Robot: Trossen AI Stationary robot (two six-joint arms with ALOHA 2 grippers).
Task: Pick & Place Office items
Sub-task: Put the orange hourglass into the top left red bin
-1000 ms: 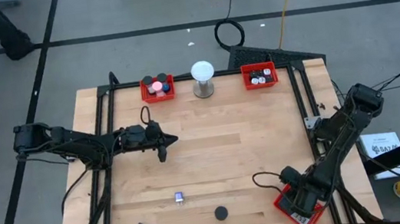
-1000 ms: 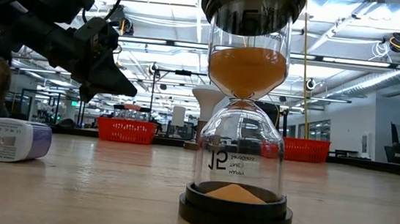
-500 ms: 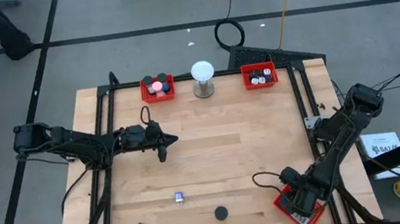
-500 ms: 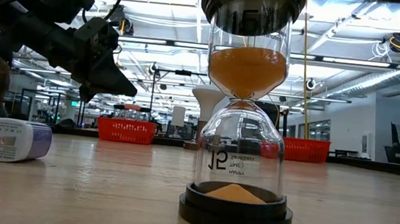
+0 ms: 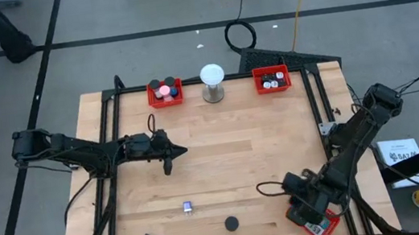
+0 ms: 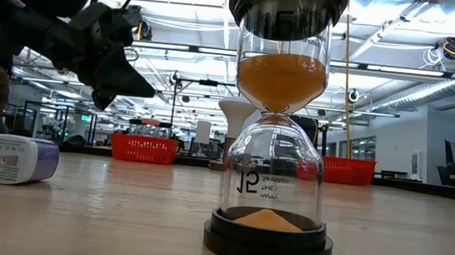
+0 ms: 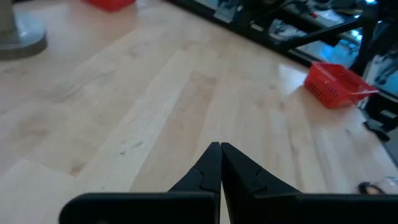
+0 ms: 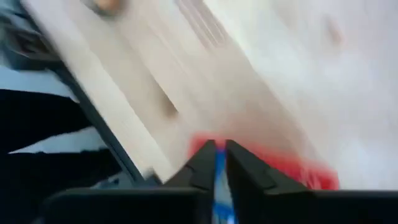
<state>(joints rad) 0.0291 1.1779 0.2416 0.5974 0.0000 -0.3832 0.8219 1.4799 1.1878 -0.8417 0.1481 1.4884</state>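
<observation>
My right gripper (image 5: 305,200) above red mesh tray (image 5: 323,224) at table's five o'clock corner, jaws closing, empty. Left gripper (image 5: 169,165) clenched, empty, near nine o'clock.

Left end effector (image 7: 220,163) fingers pressed together over bare wooden table (image 7: 155,99) — red mesh tray (image 7: 337,84) (far edge) beyond

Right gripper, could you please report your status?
Right gripper nearly shut, empty, over the near-right red tray. Left gripper shut, empty, mid-table. Nothing in the way.
</observation>
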